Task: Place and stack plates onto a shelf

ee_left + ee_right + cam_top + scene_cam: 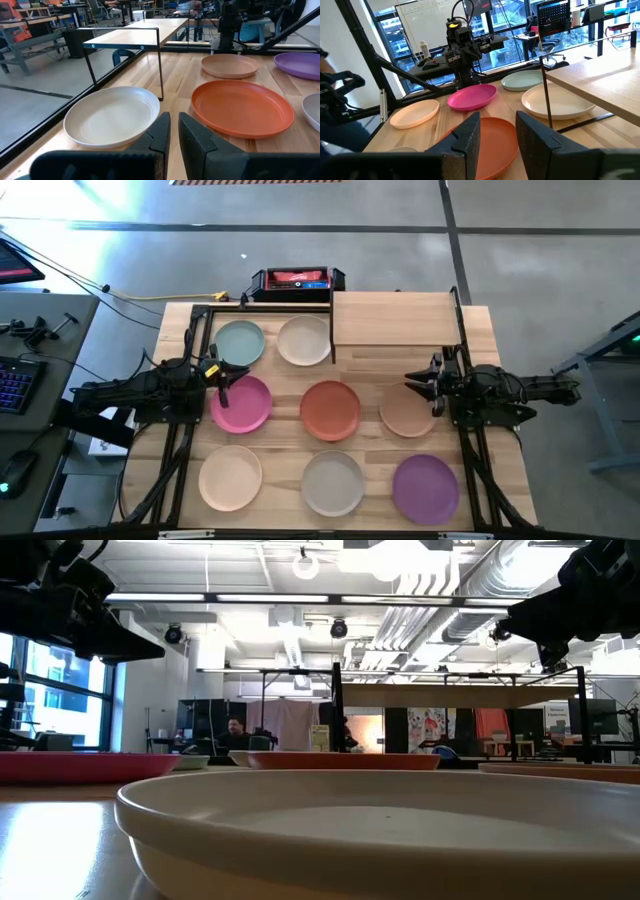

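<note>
Eight plates lie flat on the wooden table in three rows: teal (240, 342) and cream (304, 340) at the far side, magenta (241, 403), orange-red (330, 409) and tan (408, 410) in the middle, peach (230, 477), pale grey (333, 482) and purple (426, 486) at the near side. The bare shelf (395, 318) stands at the far right on black posts. My left gripper (222, 383) hovers above the magenta plate's far left rim, its fingers (165, 132) all but shut and empty. My right gripper (425, 388) hovers over the tan plate, open and empty.
A black and red box (297, 281) sits just beyond the table's far edge. The shelf's black post (161, 62) stands beside the cream plate (110, 116). Black frame rails run along the table's left and right sides. A desk with a keyboard (15, 385) stands left of the table.
</note>
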